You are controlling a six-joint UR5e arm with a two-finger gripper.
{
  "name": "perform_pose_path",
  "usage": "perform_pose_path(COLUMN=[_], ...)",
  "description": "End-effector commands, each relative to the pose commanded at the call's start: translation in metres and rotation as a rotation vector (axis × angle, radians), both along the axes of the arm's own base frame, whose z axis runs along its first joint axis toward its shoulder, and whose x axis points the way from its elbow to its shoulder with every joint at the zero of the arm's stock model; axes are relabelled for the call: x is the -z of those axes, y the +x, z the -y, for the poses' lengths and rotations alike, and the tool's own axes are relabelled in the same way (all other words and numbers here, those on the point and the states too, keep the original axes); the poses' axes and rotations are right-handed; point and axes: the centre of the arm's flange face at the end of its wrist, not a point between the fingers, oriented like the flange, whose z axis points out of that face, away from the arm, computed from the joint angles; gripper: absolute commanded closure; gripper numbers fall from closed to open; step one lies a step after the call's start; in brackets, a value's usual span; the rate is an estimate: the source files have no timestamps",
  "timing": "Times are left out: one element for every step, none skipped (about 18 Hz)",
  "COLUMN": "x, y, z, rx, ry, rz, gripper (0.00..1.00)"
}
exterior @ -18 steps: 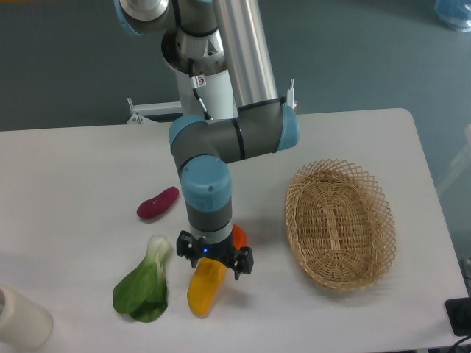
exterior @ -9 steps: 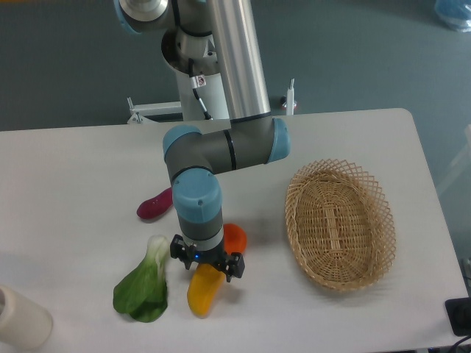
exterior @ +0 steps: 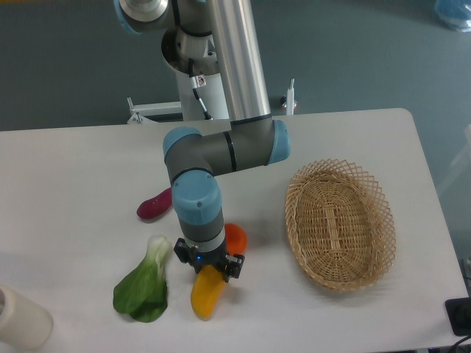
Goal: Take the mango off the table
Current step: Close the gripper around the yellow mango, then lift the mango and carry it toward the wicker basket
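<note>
Nearest the camera, left of the mango (exterior: pixel 207 296) and at the front corner of the table (exterior: pixel 81 162), stands a pale cylinder (exterior: pixel 20 318), partly cut off by the frame. Between it and the mango lies a leafy green vegetable (exterior: pixel 144 287) with a white stalk, close beside the mango but not clearly touching it. The mango itself lies on the white tabletop, its lower yellow-orange end pointing toward the camera and its upper end hidden under the gripper (exterior: pixel 209 268). That gripper sits right down on the mango's far end; whether its fingers are pressed onto the fruit cannot be told from this view. Just behind the mango, a round orange (exterior: pixel 236 237) peeks out beside the arm. Right of the mango rests an oval wicker basket (exterior: pixel 339 222). Farther back and left lies a purple sweet potato (exterior: pixel 153 205).
</note>
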Motion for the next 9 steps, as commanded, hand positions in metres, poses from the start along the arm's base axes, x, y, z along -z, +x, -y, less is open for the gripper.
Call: perform_pose_path(x=[-0.002,-0.005,-0.011,-0.016,-0.024,-0.040,-0.051,-0.062,-0.075], y=[0.000,-0.001,-0.002,-0.003,-0.005,-0.007,-0.009,-0.011,-0.015], z=[0.000,0.000,-0.001,-0.002,-0.003,-0.006,-0.006,-0.005,-0.001], rx=[0.001,0.004,0.005,0.005,0.005,0.005,0.009,0.030,0.058], ry=[0.000,0.003,0.011,0.019,0.028,0.048,0.061,0.068,0.075], rz=[-0.006,-0.011,-0.018,-0.023,-0.033,-0.048,-0.060,-0.076,-0.093], gripper=[0.43,0.43,0.43,0.43,0.43,0.43,0.43,0.42,0.42])
